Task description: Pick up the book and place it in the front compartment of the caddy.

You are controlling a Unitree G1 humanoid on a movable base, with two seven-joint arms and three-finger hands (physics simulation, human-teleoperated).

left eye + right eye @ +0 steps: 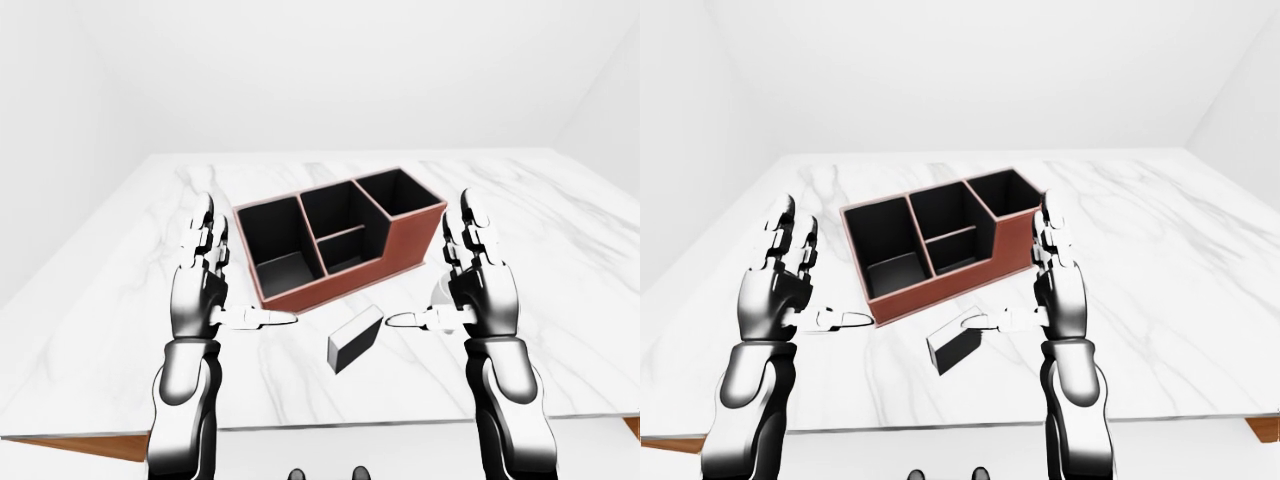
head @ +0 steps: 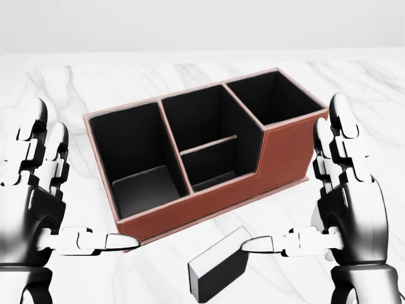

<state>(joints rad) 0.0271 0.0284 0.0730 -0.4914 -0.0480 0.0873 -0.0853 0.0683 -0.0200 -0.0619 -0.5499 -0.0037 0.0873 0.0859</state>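
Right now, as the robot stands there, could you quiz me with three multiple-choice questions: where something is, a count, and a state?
1. In the head view, the book lies where relative to the caddy?
A. below it
B. inside it
C. above it

2. How many compartments does the caddy have?
A. two
B. four
C. six

3. The right hand is:
A. gripping the book
B. open
C. holding a mug

Answers: 1 A, the book lies on the marble table under the caddy's wall. 2 B, four dark wells show. 3 B, its fingers are spread, like the left hand.
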